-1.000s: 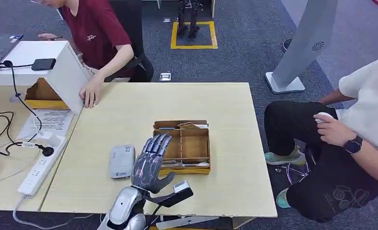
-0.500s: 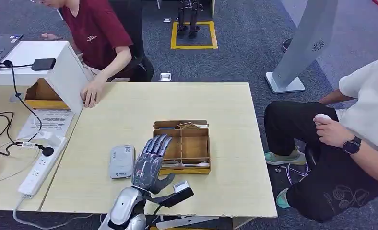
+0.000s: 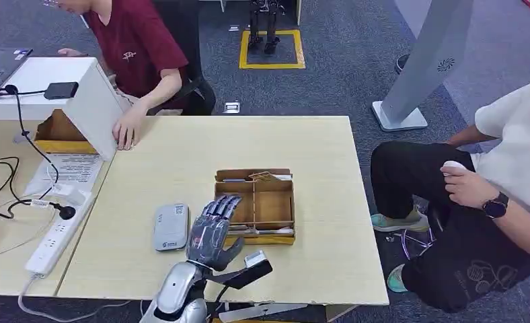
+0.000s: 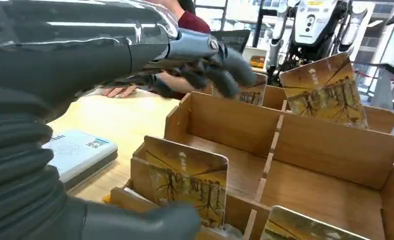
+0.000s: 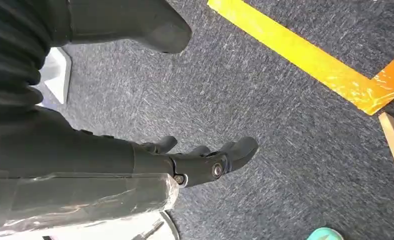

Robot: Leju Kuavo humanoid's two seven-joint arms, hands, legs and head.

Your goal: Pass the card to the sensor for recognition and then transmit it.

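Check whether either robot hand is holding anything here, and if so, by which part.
Nothing is held. The left robot hand hovers with fingers curling over the wooden card box, touching no card. The right robot hand hangs empty above the carpet.

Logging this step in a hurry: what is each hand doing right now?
Left hand: closing, fingers curling over the wooden card box, holding nothing.
Right hand: open, hanging above the carpet, holding nothing.

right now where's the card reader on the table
In the head view the grey card reader lies flat on the table, just left of the left hand and the wooden card box.
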